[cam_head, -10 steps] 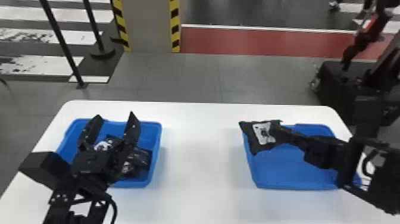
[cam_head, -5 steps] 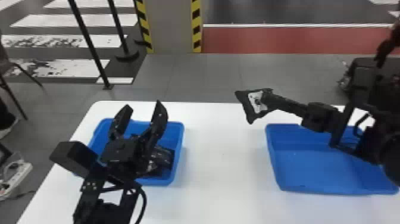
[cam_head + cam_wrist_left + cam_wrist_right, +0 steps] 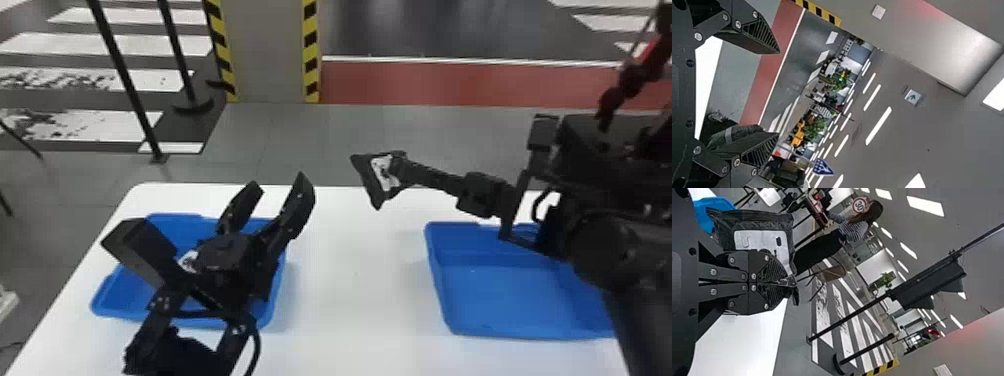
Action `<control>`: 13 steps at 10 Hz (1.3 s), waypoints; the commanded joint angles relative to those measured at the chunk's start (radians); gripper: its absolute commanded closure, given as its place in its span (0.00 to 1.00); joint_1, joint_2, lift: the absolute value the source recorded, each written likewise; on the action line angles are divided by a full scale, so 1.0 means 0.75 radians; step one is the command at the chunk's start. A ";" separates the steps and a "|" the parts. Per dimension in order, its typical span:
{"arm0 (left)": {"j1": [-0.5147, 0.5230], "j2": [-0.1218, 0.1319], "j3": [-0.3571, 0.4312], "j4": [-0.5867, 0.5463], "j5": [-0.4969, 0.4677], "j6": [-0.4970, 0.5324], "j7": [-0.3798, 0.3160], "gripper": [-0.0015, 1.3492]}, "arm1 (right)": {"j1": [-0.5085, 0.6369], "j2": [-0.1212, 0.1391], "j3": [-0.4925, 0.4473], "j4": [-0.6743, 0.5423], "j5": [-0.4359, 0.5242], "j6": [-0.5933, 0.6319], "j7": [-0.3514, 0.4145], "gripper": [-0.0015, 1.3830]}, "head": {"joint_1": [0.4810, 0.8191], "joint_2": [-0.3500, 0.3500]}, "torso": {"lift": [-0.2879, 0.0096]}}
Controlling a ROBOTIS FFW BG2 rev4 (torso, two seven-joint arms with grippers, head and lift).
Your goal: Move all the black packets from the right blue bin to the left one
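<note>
Head view shows me the white table [image 3: 360,300], with 2 blue trays on it, well apart: the right blue bin [image 3: 500,300] and the left blue bin [image 3: 112,297]. My left gripper [image 3: 278,186] sits above the left bin with its 2 fingers spread and released. My right gripper [image 3: 402,167] is clenched, grasping 1 black packet [image 3: 384,172] by its edge, above the table's far side, between the bins. Below my left gripper, I see a white-labelled packet [image 3: 189,261] inside the left bin.
</note>
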 commanded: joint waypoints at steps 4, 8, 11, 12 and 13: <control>-0.044 0.017 -0.055 0.002 0.020 0.067 -0.008 0.23 | -0.058 0.056 0.090 0.044 -0.008 0.004 0.023 0.84 | 0.49 0.56 | 0.60; -0.073 0.027 -0.102 0.002 0.014 0.109 -0.012 0.23 | -0.101 0.072 0.207 0.093 -0.067 -0.022 0.032 0.84 | 0.48 0.58 | 0.60; -0.060 0.023 -0.069 0.008 -0.043 0.083 -0.006 0.24 | -0.098 0.081 0.280 0.109 -0.116 -0.022 0.040 0.84 | 0.50 0.63 | 0.60; -0.057 0.019 -0.055 0.008 -0.076 0.080 -0.006 0.33 | -0.098 0.081 0.280 0.113 -0.116 -0.018 0.040 0.84 | 0.51 0.66 | 0.60; -0.050 0.019 -0.050 0.002 -0.129 0.067 0.002 0.79 | -0.098 0.077 0.280 0.113 -0.120 -0.022 0.042 0.84 | 0.52 0.67 | 0.60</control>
